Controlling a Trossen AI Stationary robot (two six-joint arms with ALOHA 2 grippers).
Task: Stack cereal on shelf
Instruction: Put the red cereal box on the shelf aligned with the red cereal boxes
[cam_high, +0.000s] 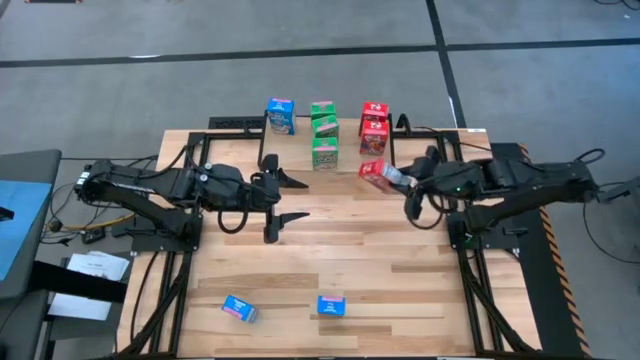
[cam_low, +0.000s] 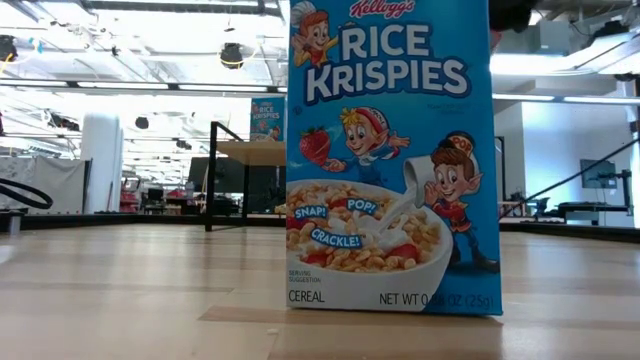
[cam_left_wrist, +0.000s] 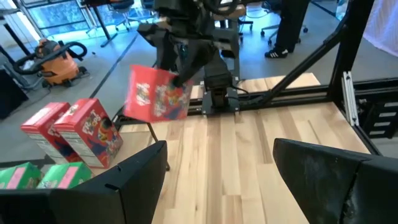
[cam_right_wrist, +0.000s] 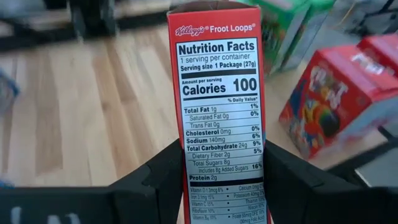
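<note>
A: The right pincer (cam_high: 398, 180) is clamped on a red cereal box (cam_high: 373, 174) by its broad faces, holding it tilted just beside the shelf (cam_high: 345, 132), near the two red boxes (cam_high: 373, 125) stacked there.

B: How will it handle?

A: Likely light, thin card; squeeze hard and it may dent. Gripping low across the broad faces looks sound.

B: Room to move?

A: Tight. The green stack (cam_high: 324, 138) is close, so come in from above. The left pincer (cam_high: 281, 201) hangs open and empty mid-tabletop (cam_high: 330, 255), well apart. Two blue boxes (cam_high: 331, 305) lie at the near edge, one on the shelf.
</note>
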